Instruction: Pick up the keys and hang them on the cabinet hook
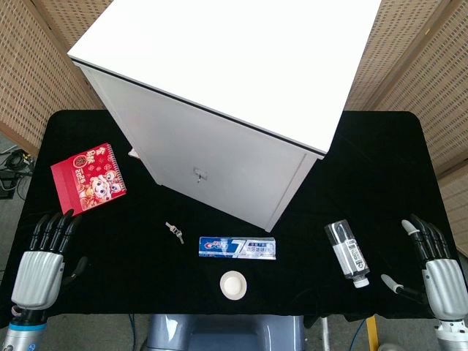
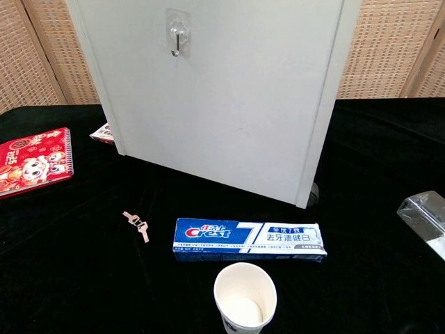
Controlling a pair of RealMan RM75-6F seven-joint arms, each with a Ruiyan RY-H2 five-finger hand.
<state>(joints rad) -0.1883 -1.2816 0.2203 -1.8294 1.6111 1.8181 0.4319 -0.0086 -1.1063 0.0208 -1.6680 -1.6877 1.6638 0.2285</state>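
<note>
The small metal keys (image 1: 174, 231) (image 2: 137, 225) lie flat on the black tablecloth, in front of the white cabinet (image 1: 219, 117) (image 2: 215, 97) and left of the toothpaste box. A clear adhesive hook (image 2: 178, 32) (image 1: 198, 175) sits on the cabinet's front face with nothing on it. My left hand (image 1: 42, 262) is held above the table's near left corner, fingers apart and holding nothing, well left of the keys. My right hand (image 1: 435, 263) is held above the near right corner, fingers spread and empty. Neither hand shows in the chest view.
A blue Crest toothpaste box (image 1: 238, 248) (image 2: 248, 239) lies right of the keys. A white paper cup (image 1: 233, 284) (image 2: 245, 298) stands near the front edge. A clear bottle (image 1: 348, 253) (image 2: 424, 214) lies at right. A red notebook (image 1: 89, 176) (image 2: 31, 161) lies at left.
</note>
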